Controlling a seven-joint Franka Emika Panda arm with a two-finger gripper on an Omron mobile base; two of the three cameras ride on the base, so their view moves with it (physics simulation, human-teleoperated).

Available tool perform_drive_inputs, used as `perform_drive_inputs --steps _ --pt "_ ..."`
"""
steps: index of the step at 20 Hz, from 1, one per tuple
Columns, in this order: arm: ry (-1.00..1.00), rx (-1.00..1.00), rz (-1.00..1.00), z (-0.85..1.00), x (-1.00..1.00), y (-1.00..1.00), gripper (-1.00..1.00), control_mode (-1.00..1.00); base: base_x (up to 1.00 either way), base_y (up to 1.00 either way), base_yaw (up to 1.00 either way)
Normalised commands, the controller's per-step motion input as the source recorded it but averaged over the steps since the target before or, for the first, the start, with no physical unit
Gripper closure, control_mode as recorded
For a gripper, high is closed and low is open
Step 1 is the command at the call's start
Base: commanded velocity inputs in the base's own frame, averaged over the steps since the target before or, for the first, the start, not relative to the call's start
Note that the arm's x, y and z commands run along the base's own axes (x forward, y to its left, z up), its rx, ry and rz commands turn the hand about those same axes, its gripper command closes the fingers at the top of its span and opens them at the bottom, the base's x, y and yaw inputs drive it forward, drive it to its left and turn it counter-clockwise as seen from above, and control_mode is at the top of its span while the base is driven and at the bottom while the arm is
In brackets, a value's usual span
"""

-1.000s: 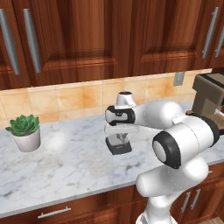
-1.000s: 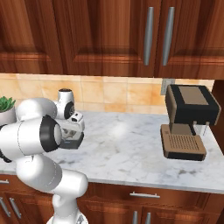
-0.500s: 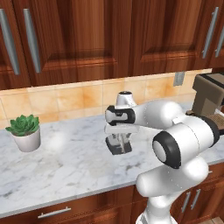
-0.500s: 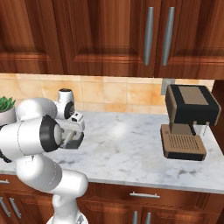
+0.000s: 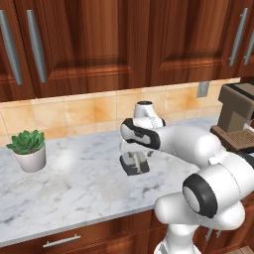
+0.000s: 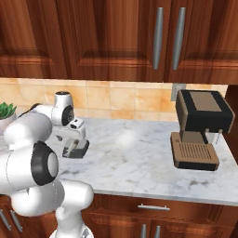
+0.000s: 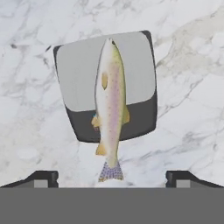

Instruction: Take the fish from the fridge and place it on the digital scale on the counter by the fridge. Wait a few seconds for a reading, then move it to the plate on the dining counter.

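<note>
Fish (image 7: 110, 105): lies lengthwise across the digital scale (image 7: 78, 74), tail overhanging onto the marble desk (image 7: 188, 96), so its weight can register.
My tool (image 7: 112, 176): released, fingertips spread wide just above the scale, holding nothing.
Coffee machine (image 6: 200, 128): well apart from the scale.

arm: bent forward, hand pointing down | gripper (image 7: 112, 177): jaws spread wide (nothing between them)

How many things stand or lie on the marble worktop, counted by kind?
Fish: 1
Digital scale: 1
Potted plant: 1
Coffee machine: 1
Total: 4
</note>
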Motion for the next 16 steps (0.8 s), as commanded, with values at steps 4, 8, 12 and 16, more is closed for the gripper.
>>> perform_drive_inputs --steps 4,8,12,16 --pt "-0.21 0.00 0.00 0.60 -0.97 0.00 -1.00 -1.00 0.00 0.00 0.00" --pt "-0.14 0.00 0.00 0.40 -0.84 -0.01 -1.00 -1.00 0.00 0.00 0.00" --pt "-0.10 0.01 0.00 0.12 -0.41 -0.17 -1.00 -1.00 0.00 0.00 0.00" --pt "0.00 0.00 0.00 0.00 0.00 0.00 -1.00 -1.00 0.00 0.00 0.00"
